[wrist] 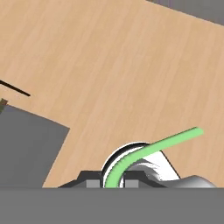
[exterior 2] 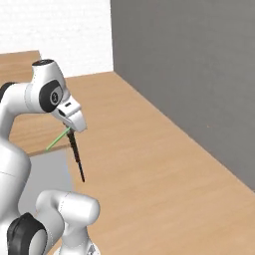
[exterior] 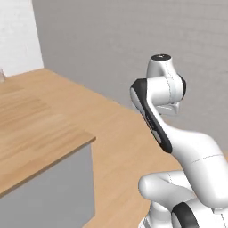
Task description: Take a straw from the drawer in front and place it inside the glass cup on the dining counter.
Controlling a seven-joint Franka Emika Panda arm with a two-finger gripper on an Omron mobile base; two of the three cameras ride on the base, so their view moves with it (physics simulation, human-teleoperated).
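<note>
Hand view: pincer (wrist: 111, 183) clamped on straw (wrist: 166, 142) near one end, long end sticking sideways. Could swing, slip free, or clip glass cup (exterior: 2, 75) rim on tabletop (exterior: 35, 129).

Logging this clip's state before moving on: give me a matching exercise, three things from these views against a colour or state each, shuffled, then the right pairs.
Things:
1. straw
2. tool
3. dining counter

Colour or state:
A. light wood top on a grey base
B. light green, sticking out to one side
C. shut on a thin stick

Pairs: 1-B, 2-C, 3-A
</note>
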